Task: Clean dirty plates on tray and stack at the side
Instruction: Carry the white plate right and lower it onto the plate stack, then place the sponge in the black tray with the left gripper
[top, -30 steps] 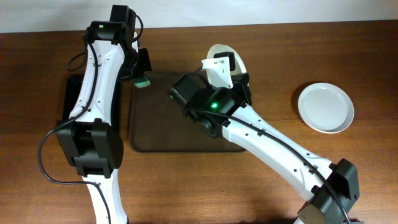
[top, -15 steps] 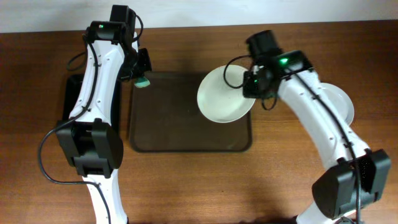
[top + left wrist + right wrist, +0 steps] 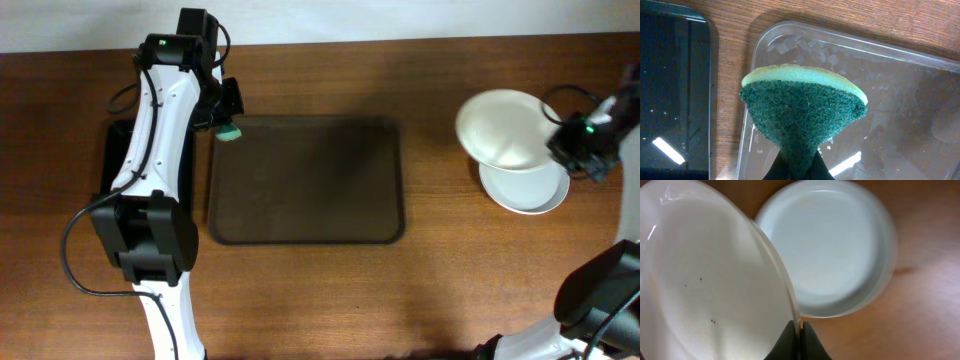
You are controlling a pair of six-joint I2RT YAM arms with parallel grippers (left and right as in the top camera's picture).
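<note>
Jaws of the right gripper (image 3: 799, 337) pinch a speckled white plate (image 3: 500, 125) by its rim, tilted over the bluish plate (image 3: 522, 192) beside the plateless tray (image 3: 305, 180), stacking seemingly nearly finished, while the left gripper (image 3: 797, 167) clamps a green sponge (image 3: 802, 110).

I can't read any txt, label, brand, no. or sign in overhead or wrist cams, incl. on plates (image 3: 503, 128) at 3 o'clock, tray (image 3: 305, 180) at centre, or sponge (image 3: 802, 120).

I get soft, even overhead light. Left wrist: glare streaks the black tray (image 3: 665, 150) at 8 o'clock. Right wrist: the lower plate (image 3: 840, 250) is blurred.
</note>
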